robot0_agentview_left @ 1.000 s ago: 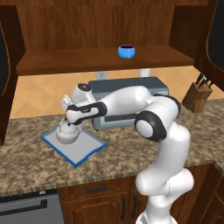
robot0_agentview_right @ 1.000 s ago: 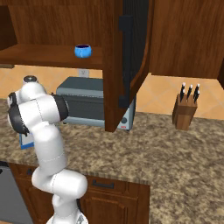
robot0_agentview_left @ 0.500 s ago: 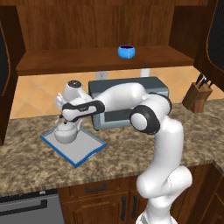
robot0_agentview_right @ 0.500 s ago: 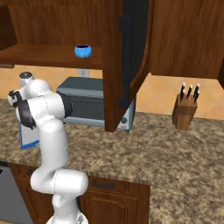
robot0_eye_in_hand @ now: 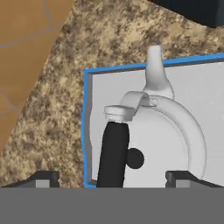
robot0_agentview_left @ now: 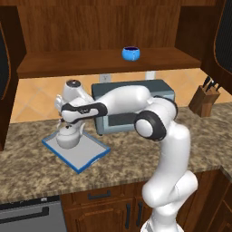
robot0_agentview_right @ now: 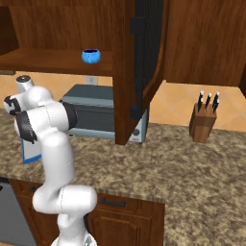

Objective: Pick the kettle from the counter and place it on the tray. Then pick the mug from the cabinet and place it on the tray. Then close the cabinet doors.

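Observation:
The white-grey kettle (robot0_agentview_left: 68,137) stands upright on the blue-rimmed grey tray (robot0_agentview_left: 87,154) at the left of the counter (robot0_agentview_left: 27,174). My gripper (robot0_agentview_left: 67,123) hangs just above it, open. In the hand view the kettle (robot0_eye_in_hand: 175,131) lies right below, its dark handle (robot0_eye_in_hand: 113,153) running between my wide-apart fingertips (robot0_eye_in_hand: 43,177), which do not touch it. The tray (robot0_eye_in_hand: 98,96) shows around it. The blue mug (robot0_agentview_left: 131,53) (robot0_agentview_right: 91,55) sits on the cabinet shelf (robot0_agentview_left: 90,63). Both cabinet doors stand open, the right one (robot0_agentview_right: 144,62) swung out over the counter.
A grey toaster oven (robot0_agentview_left: 131,113) stands behind the tray, close to my forearm. A knife block (robot0_agentview_left: 204,97) sits at the right of the counter. Dark drawers (robot0_agentview_left: 99,197) run below the worktop. The left door (robot0_agentview_left: 5,63) hangs at the picture's left edge.
My hand has risen a little off the kettle and drifted slightly left. The kettle has stayed on the tray.

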